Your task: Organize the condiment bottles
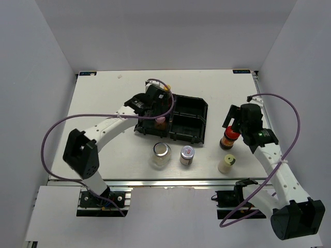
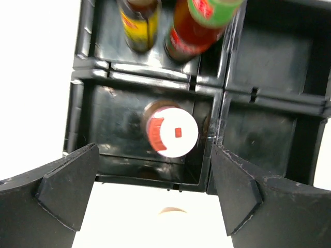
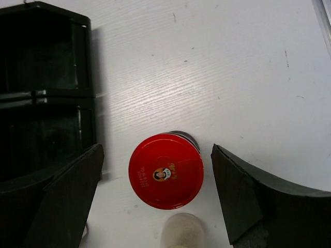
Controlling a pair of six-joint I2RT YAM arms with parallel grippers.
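Nearest, upright in a row on white table [image 1: 103,93], left to right: clear glass jar [image 1: 161,155], silver-lidded jar [image 1: 186,155], cream plastic bottle [image 1: 226,163]. Just beyond on the right, off a bent arm: right gripper [image 3: 155,160], pointing down, fingers spread either side of red-lidded jar [image 3: 165,170], not touching. Farther left, arm stretched out: left gripper [image 2: 152,170], fingers wide above pink-capped bottle [image 2: 171,135] in near-left compartment of black four-compartment tray [image 1: 199,106]. Behind, in far-left compartment: two slim dark bottles [image 2: 139,23].

Light: bright, even, overhead; I see the table [image 2: 36,77] blown white left of the left pincer [image 2: 154,178] | Glare: streaks on the tray [image 2: 155,71] ahead of it | Focus: red-lidded jar [image 3: 166,173] inside the right pincer [image 3: 156,155] sharp, its fingers [image 3: 62,196] soft
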